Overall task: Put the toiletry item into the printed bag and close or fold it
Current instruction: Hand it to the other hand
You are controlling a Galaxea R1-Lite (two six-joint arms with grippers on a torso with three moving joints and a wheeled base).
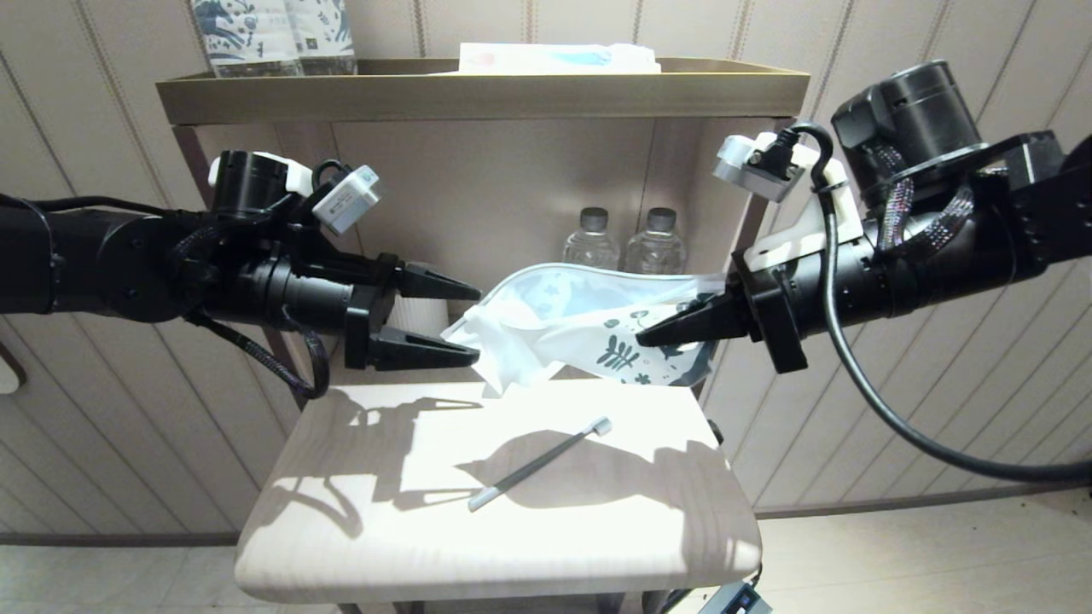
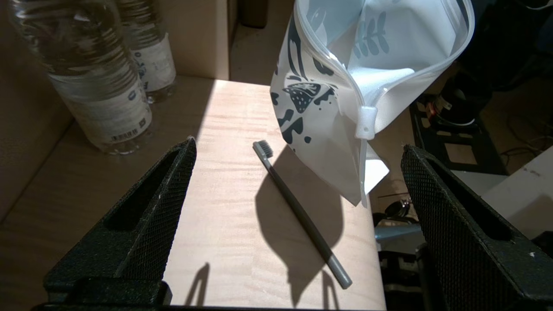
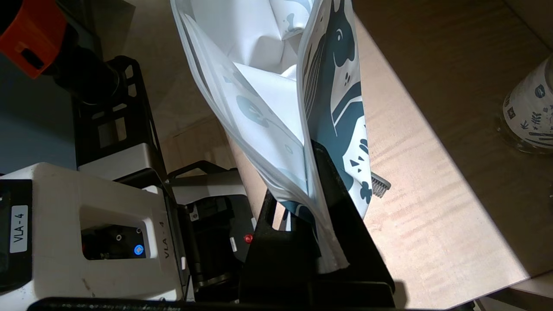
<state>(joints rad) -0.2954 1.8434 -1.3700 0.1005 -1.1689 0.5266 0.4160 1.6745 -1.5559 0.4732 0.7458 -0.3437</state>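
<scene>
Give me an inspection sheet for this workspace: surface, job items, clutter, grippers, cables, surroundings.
Surface: pale wood table, brightly lit, with arm shadows.
Job's things: grey toothbrush lies flat on the table, outside the bag; printed bag hangs in the air, mouth open.
Clutter: two water bottles behind the bag; patterned cup at the table's back.
Grippers: left gripper open beside the bag's free end, holding nothing; right gripper shut on the printed bag.
Cables: black cable looping from the right wrist.
Surroundings: shelf tray above with blue-patterned packages; panelled wall.
</scene>
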